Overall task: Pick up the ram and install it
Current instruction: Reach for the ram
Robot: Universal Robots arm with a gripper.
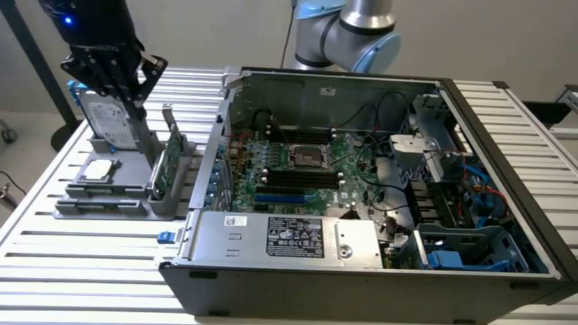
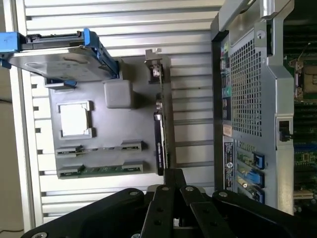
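Poised over the grey holder (image 1: 108,206) on the desk (image 1: 81,257); the hand (image 1: 116,74) is shut. Better to centre along the ram (image 2: 101,170), on edge in the holder's outer slot, and grip squarely. Sharing that holder: hard drive (image 1: 113,125), processor (image 1: 97,170), upright card (image 1: 169,166). Within the open PC case (image 1: 361,277): black memory slots (image 1: 302,177).

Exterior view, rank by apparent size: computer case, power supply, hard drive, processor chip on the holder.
Largest to smallest as seen:
1. computer case
2. power supply
3. hard drive
4. processor chip
The power supply sits nearer the camera than the hard drive, which widens that gap.
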